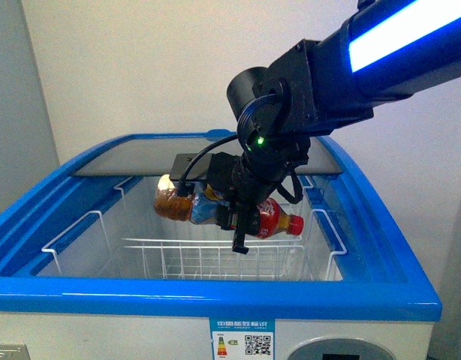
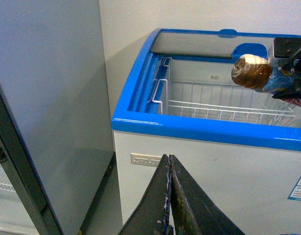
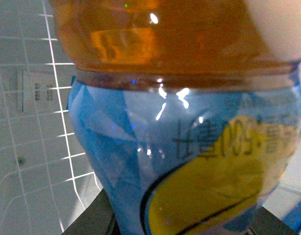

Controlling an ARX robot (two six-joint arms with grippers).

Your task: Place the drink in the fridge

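The left gripper [image 2: 168,196], low against the front wall of the fridge [image 1: 215,296], has its jaws pressed together on nothing. Up over the open chest, the right gripper [image 1: 242,214] is clamped round the drink [image 1: 187,202], a bottle of amber liquid held on its side, base to the gripper's left and red cap end to its right. Directly beneath it sits the white wire basket [image 1: 215,262] (apparently bare). The carry looks finished; next comes lowering straight down, then letting go.
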